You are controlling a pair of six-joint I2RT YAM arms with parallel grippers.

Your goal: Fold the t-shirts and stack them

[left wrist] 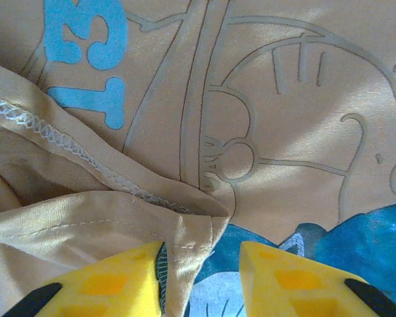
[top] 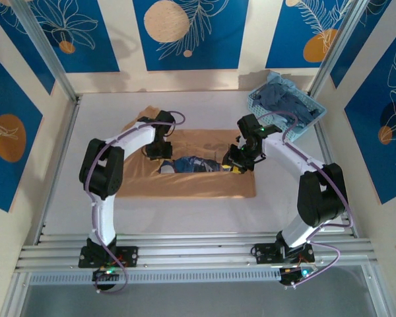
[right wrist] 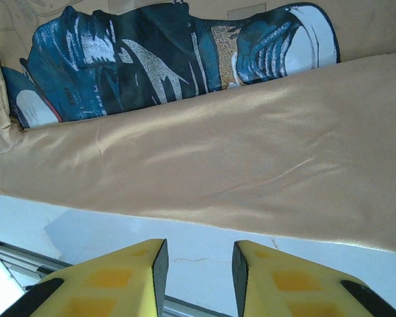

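Cloth of the tan-orange t-shirt (top: 208, 186) is spread flat across the middle of the table (top: 185, 221). Its near part is laid up over the front, so that only a strip of the blue cartoon figure (top: 191, 164) is seen along the fold's edge.

The left gripper (top: 160, 152) is set low at the left end of that strip. In its wrist view the jaws are seen parted, and a hemmed flap of the shirt lies between the fingers (left wrist: 119, 281), close against one of them and not clamped. It is judged that the gripper is placed there so that the flap can be pinched and carried over.

The right gripper (top: 239, 160) is held at the opposite end of the figure. Its jaws are also apart, with bare table seen between them and the shirt's smooth fold just beyond. The two grippers are thus matched at either end, presumably so that the cloth can be lifted evenly.

The slate-blue t-shirt (top: 287, 99) is bunched in the basket (top: 256, 103) at the far right corner, well apart from both grippers. Its folding is judged not yet begun.
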